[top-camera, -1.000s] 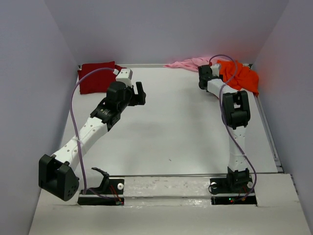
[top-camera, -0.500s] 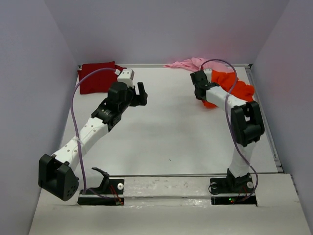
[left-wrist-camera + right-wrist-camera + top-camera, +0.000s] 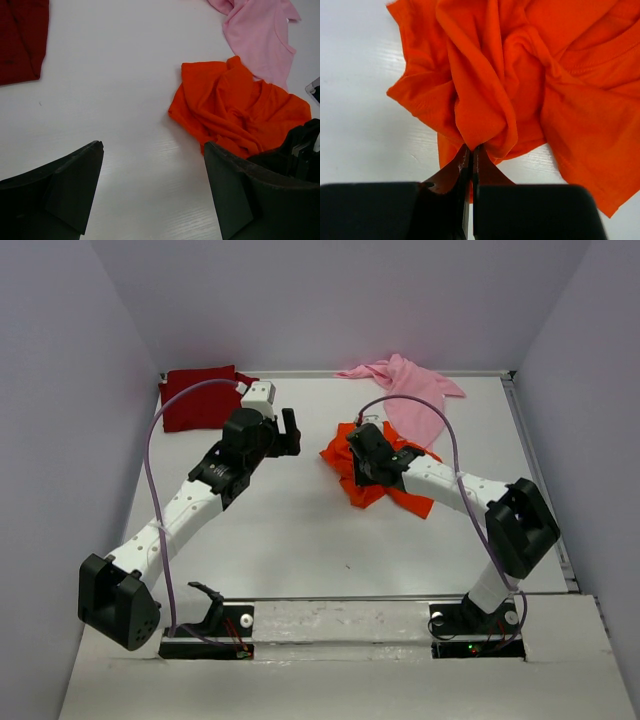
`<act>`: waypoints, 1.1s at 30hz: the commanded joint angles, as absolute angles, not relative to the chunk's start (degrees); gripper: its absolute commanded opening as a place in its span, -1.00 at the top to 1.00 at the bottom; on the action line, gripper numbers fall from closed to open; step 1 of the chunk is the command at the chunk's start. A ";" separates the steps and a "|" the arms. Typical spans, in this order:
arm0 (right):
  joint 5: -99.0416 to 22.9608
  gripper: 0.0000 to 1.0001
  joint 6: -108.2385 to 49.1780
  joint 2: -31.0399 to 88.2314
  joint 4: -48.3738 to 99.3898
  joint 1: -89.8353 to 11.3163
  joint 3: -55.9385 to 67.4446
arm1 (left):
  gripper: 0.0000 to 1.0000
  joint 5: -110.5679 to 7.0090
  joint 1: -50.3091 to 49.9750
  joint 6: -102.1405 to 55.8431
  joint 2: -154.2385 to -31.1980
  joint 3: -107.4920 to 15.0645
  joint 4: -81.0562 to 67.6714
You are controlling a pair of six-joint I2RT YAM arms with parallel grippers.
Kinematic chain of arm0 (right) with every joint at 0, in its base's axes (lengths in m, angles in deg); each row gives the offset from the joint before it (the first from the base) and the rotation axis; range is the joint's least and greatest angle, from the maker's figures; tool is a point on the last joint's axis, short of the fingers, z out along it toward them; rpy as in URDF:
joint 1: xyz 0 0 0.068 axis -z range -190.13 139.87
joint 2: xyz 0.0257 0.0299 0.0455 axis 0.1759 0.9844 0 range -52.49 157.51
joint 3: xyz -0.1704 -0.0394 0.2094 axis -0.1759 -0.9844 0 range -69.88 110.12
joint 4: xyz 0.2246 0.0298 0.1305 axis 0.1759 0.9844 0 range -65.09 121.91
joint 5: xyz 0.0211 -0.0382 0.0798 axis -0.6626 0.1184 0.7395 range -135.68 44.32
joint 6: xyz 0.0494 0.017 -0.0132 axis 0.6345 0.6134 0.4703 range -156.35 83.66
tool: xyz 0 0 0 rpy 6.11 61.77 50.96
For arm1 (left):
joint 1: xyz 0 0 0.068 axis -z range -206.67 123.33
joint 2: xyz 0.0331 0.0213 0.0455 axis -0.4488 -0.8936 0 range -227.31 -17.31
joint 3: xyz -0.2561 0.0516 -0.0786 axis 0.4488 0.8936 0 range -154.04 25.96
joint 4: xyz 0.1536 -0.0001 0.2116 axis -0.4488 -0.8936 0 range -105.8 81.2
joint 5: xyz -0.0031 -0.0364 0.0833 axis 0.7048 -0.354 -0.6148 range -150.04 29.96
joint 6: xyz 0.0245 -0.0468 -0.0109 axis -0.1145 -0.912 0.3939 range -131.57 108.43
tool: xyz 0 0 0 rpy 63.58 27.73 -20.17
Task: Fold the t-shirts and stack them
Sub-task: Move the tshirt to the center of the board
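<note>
The bright orange t-shirt [image 3: 345, 455] lies crumpled at the table's middle, also in the left wrist view [image 3: 225, 110] and the right wrist view [image 3: 520, 65]. My right gripper [image 3: 366, 452] is shut on a fold of it [image 3: 471, 148]. The light pink t-shirt [image 3: 415, 390] lies spread at the back right, also in the left wrist view [image 3: 260, 35]. The dark red t-shirt [image 3: 195, 395] lies folded at the back left corner, also in the left wrist view [image 3: 20, 40]. My left gripper [image 3: 290, 432] is open and empty over bare table [image 3: 152, 150], left of the orange shirt.
The grey walls close in the table [image 3: 300, 530] on three sides. A raised rail [image 3: 380, 600] runs along the front by the arm bases.
My right gripper has dragged the orange t-shirt from the back right corner to the table's middle, uncovering the pink t-shirt. My left arm has barely moved.
</note>
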State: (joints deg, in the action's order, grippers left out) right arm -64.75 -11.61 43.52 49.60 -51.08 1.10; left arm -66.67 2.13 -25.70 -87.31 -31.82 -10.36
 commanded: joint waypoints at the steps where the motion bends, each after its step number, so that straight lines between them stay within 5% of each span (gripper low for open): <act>1: -61.77 1.00 -9.80 43.05 46.09 -52.67 -0.10 | -0.82 -68.65 2.16 -24.75 -86.39 -32.32 -8.62; 17: -57.72 1.00 -6.82 47.18 41.44 -67.52 0.69 | -0.82 -69.44 0.40 -25.28 -87.27 -32.49 -8.71; 25: -65.44 1.00 -7.25 49.83 43.28 -68.67 3.95 | -0.82 -70.32 0.23 -25.10 -86.57 -32.23 -8.71; 26: -66.24 0.91 -7.86 49.04 43.28 -68.67 3.60 | -0.82 -70.41 0.23 -25.19 -86.48 -32.32 -8.62; 29: -70.19 0.22 -9.97 46.31 44.68 -68.67 3.33 | -0.82 -70.76 0.32 -25.11 -86.05 -32.23 -8.71; 33: -80.82 -0.01 -12.61 44.29 48.46 -68.06 3.51 | -0.82 -70.77 0.23 -25.63 -86.39 -31.88 -8.62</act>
State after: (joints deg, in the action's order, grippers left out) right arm -67.94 -9.93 48.53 45.78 -68.70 2.06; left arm -69.76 0.47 -25.59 -87.75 -31.82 -10.36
